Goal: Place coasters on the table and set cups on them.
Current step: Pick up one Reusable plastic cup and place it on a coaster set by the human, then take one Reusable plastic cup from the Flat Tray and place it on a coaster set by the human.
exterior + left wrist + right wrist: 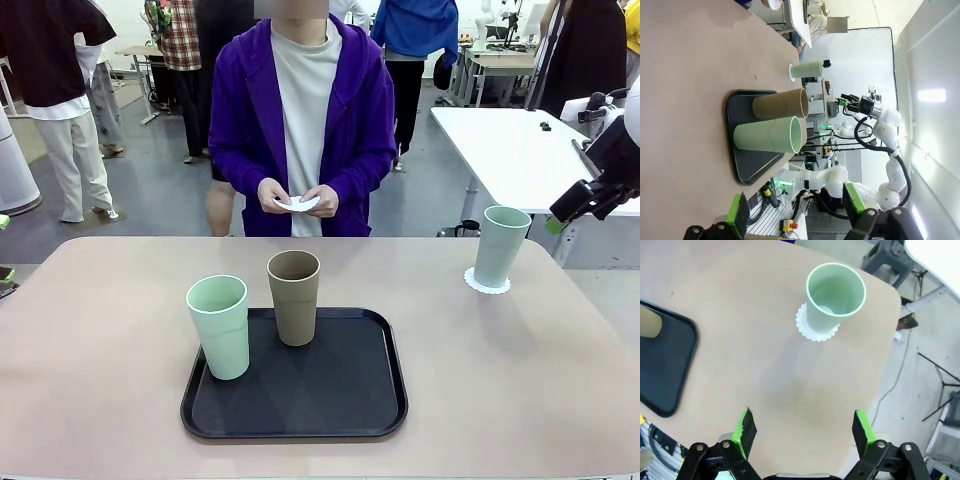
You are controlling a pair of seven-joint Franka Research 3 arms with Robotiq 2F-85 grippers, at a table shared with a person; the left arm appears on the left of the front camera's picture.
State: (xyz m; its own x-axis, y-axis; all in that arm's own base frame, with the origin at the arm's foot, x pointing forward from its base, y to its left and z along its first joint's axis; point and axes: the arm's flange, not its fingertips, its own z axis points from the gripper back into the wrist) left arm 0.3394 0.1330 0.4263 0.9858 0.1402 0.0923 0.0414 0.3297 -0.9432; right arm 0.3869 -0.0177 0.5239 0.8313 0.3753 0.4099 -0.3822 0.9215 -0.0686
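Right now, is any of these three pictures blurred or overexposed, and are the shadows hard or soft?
Front view: sharp, evenly lit, a dull sheen on the black tray. Left wrist view: rolled sideways, the white backdrop glaring, the brown cup in focus. Right wrist view: sharp, only a faint soft shadow on the table beside the mint cup on its coaster.

Open hall with a grey floor and pale furniture.

A smooth grey floor [150,200] spreads across the upper half of the front view. At the right of that frame stands a white rectangular table with a pale leg [510,150]. A grey-topped desk [500,62] sits behind it at the upper right, and another small desk [135,52] at the upper left. In the left wrist view a plain white wall panel [865,55] takes the upper right, with a bright rectangular patch of light [932,95] at the right edge.
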